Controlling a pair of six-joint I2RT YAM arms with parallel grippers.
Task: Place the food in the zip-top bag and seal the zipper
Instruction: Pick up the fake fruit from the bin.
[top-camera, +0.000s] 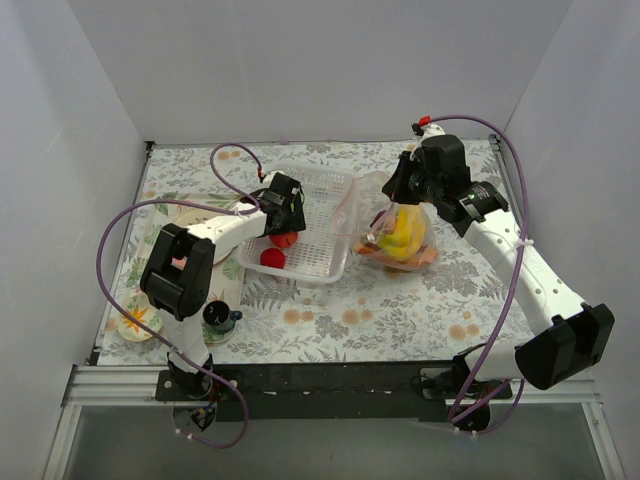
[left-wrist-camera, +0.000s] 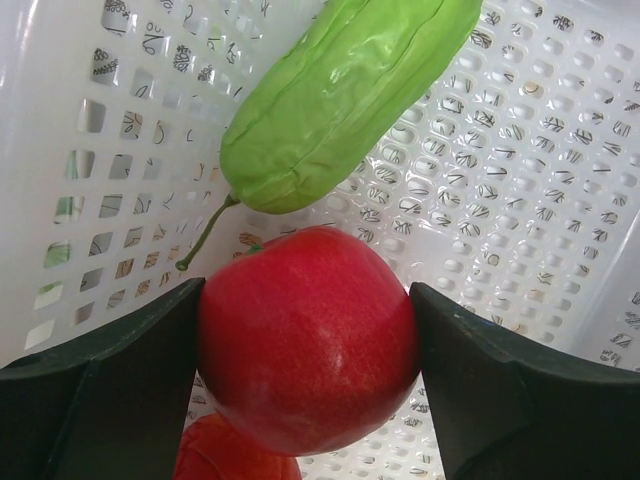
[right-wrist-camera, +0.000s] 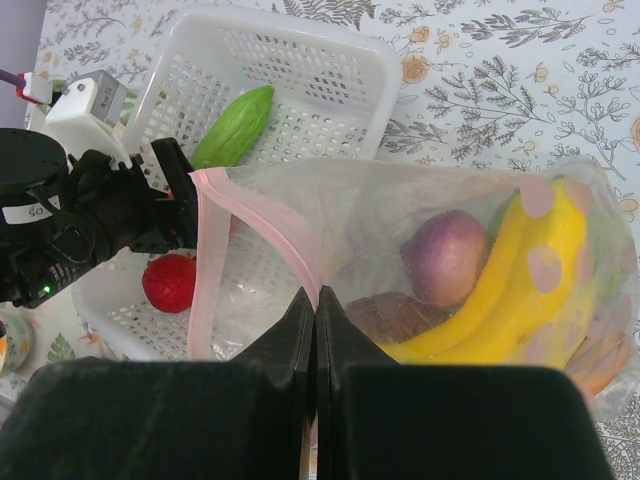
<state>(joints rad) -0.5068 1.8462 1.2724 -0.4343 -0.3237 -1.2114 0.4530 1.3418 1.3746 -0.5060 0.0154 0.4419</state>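
The left tool (left-wrist-camera: 306, 298) is down inside the white basket (left-wrist-camera: 520, 160), its 2 fingers (left-wrist-camera: 110, 380) pressed against opposite sides of the red apple (left-wrist-camera: 305, 365), gripping it. A green cucumber (left-wrist-camera: 340, 100) lies just behind the apple on the basket floor, and a small red tomato (left-wrist-camera: 235, 455) sits right beneath it. The right tool (right-wrist-camera: 316, 300) is clenched on the mouth of the clear bag (right-wrist-camera: 340, 205), pinching its pink zipper (right-wrist-camera: 198, 270) and holding that edge up. The bag rests on the floral worktop (top-camera: 400, 310) just beside the basket's right side. It holds a yellow banana bunch (right-wrist-camera: 525, 290) and a purple onion (right-wrist-camera: 445, 255).
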